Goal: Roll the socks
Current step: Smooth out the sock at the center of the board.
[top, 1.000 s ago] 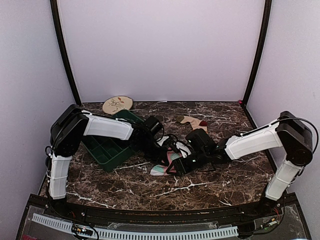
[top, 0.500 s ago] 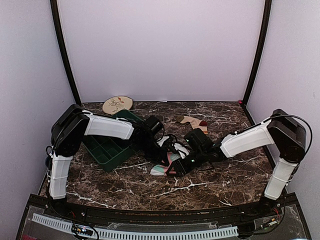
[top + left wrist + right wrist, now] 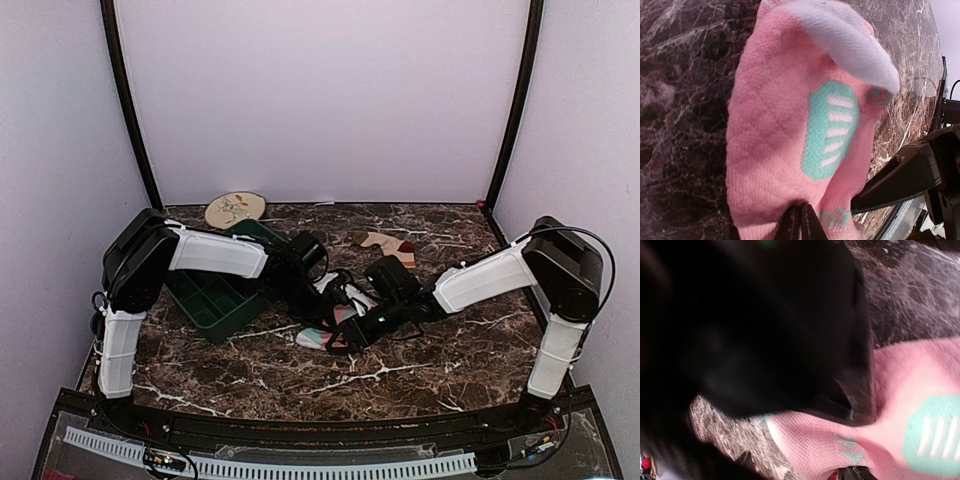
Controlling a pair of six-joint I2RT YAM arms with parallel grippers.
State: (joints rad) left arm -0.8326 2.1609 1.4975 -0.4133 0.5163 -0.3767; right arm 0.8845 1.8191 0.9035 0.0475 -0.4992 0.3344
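**Pink sock nipped in my left gripper, right gripper spread at its edge**

The dark marble table carries everything. On its left side, beside my left arm, sits the green tray with its compartments. Behind the tray, near the back wall, lies a round plate with a plant motif.

The pink sock lies at the middle of the table, where my two arms meet, just to the right of the tray. Seen from my left wrist, its white end is at the far side. A mint-green patch with pale bars shows on its upper face. The tan sock, striped and with a dark red toe, lies flat further back. It is well apart from both my grippers and touched by neither.

My left gripper is pressed together on the pink sock's near edge. The two tips meet with the fabric caught between them, and the rest of the sock stretches away from them over the marble.

My right gripper comes in from the opposite side with its tips standing apart and pink fabric spread across the gap. One of its dark fingers lies along the sock's edge, just beside my left tips. I cannot tell whether it presses on the fabric. A dark blur, too close to make out, fills much of the right wrist view.
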